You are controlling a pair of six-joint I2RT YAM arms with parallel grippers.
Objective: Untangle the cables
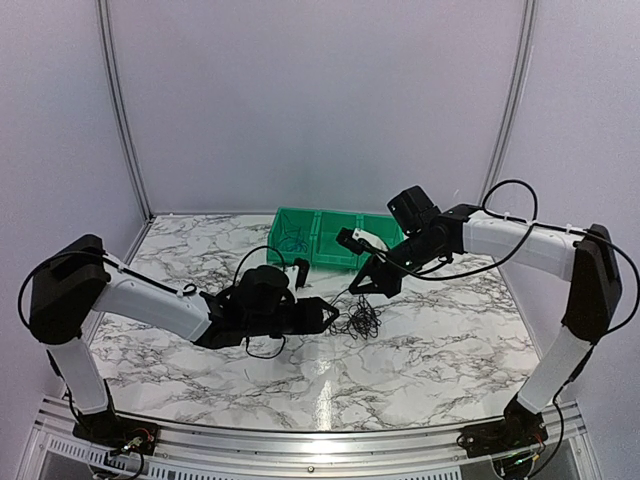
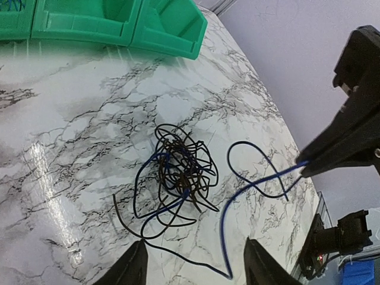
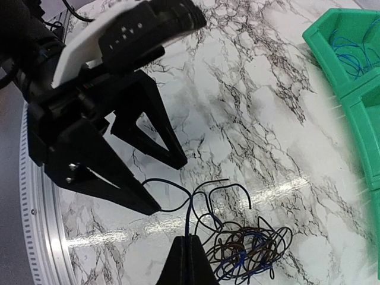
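The cables lie as a knotted clump of black, brown and blue wires on the marble table, between the two grippers. One blue cable runs out of the clump, bends near the table and rises to my right gripper. That gripper is shut on it just above the clump. My left gripper is open and low beside the clump. The blue cable's bend and a loose black wire lie between its fingers. In the top view the left gripper sits left of the clump and the right gripper above it.
A green bin with compartments stands at the back of the table; its left compartment holds some thin blue wire. The bin's corner is a short way beyond the clump. Grey walls close in the table at the back and sides.
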